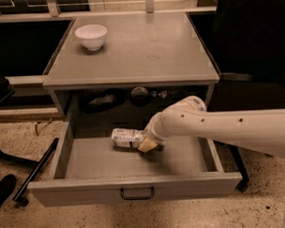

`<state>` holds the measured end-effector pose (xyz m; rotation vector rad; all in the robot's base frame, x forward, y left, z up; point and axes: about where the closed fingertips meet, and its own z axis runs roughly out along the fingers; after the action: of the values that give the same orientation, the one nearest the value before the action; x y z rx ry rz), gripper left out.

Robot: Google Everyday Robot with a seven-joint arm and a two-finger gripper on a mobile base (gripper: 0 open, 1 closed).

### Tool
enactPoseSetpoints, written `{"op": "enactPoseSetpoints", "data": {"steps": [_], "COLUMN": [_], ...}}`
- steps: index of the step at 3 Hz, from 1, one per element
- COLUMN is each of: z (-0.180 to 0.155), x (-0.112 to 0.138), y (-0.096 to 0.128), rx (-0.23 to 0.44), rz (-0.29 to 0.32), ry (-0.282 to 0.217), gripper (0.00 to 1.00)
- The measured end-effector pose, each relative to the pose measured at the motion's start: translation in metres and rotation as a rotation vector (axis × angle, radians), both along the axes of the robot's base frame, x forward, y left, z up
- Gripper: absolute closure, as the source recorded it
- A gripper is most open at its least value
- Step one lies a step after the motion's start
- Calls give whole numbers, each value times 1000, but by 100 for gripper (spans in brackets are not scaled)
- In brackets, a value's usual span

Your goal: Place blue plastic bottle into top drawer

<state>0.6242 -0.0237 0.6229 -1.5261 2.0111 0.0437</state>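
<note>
**A:** What was the tool (148,143) doing?

**B:** It was down inside the open drawer (111,166), near the middle, and closed on the right end of the bottle (126,137). Its tan tip lay against the bottle on the front side. The jaws stood only as wide as the bottle's end.

**A:** And how did the bottle lie?

**B:** On its side, running left to right and pointing away from the tool to the left. It was low in the drawer, with a dark shadow on the grey floor right beneath it. I couldn't tell whether it touched the floor or hung just above.

**A:** Could you read the label?

**B:** No. It was pale with some dark print, but no word or brand could be made out.

**A:** What about the arm (218,127)?

**B:** It was white and thick, and came in from the right edge. It crossed above the drawer's right wall and bent down at the wrist into the drawer.

**A:** And around it?

**B:** The drawer was pulled well out, with a dark handle (137,194) centred on its front. Some dark clutter (102,99) sat in shadow at the back. On the grey worktop (145,50) above stood a white bowl (91,36), near the back left corner and well apart from the tool.
</note>
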Motion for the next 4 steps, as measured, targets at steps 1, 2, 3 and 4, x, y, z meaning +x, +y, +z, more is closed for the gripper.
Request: {"op": "enactPoseSetpoints", "data": {"steps": [1,2,3,4], "z": [-9,-9,-9,-9], "x": [10,10,10,10], "y": [-7,-7,-7,-7], "rx": [-28,-28,-28,-28], "rz": [-16,-16,-16,-16], "ry": [-24,-24,-24,-24], "gripper": [100,81,58,35]}}
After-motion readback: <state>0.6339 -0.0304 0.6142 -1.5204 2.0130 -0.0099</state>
